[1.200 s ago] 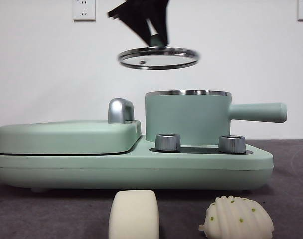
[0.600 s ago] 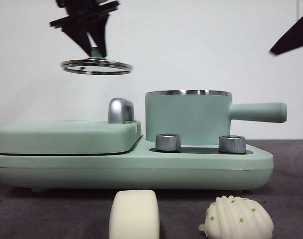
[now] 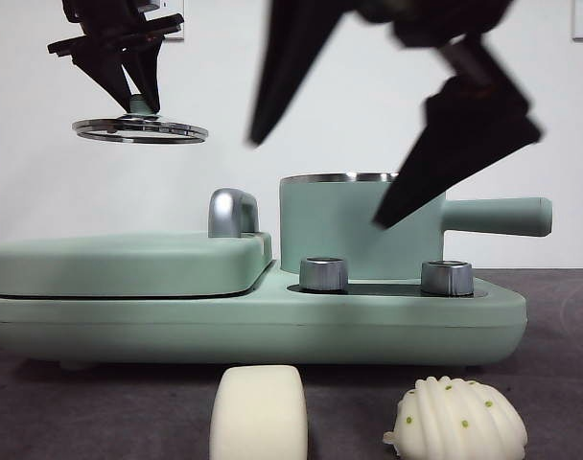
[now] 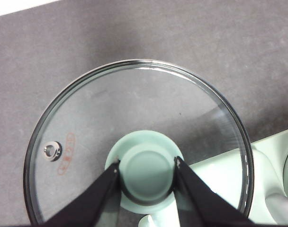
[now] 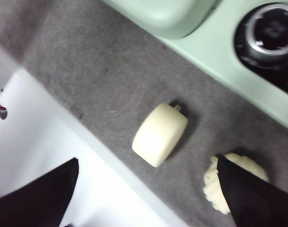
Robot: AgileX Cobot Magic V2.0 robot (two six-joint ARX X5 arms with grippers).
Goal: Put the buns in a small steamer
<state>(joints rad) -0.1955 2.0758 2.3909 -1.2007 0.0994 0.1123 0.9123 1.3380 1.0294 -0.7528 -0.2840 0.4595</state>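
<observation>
The small steamer (image 3: 354,225), a mint-green pot with a steel rim and a long side handle, stands lidless on the appliance base. My left gripper (image 3: 138,96) is shut on the green knob (image 4: 148,173) of the glass lid (image 3: 140,129) and holds it high above the flat griddle. The smooth block bun (image 3: 258,412) and the ridged shell bun with green dots (image 3: 454,420) lie on the table in front. My right gripper (image 3: 315,182) is open, large and blurred, in front of the steamer. In the right wrist view (image 5: 148,194) it hangs above both buns (image 5: 159,135) (image 5: 231,182).
The flat mint-green lidded griddle (image 3: 128,264) with a chrome handle (image 3: 232,213) takes the base's left half. Two steel knobs (image 3: 323,273) (image 3: 446,277) sit on the base front. The table's front edge (image 5: 101,156) runs close to the buns.
My left gripper has carried the glass lid further left, away from the steamer and over the griddle. My right gripper has swung in from the upper right to in front of the steamer.
</observation>
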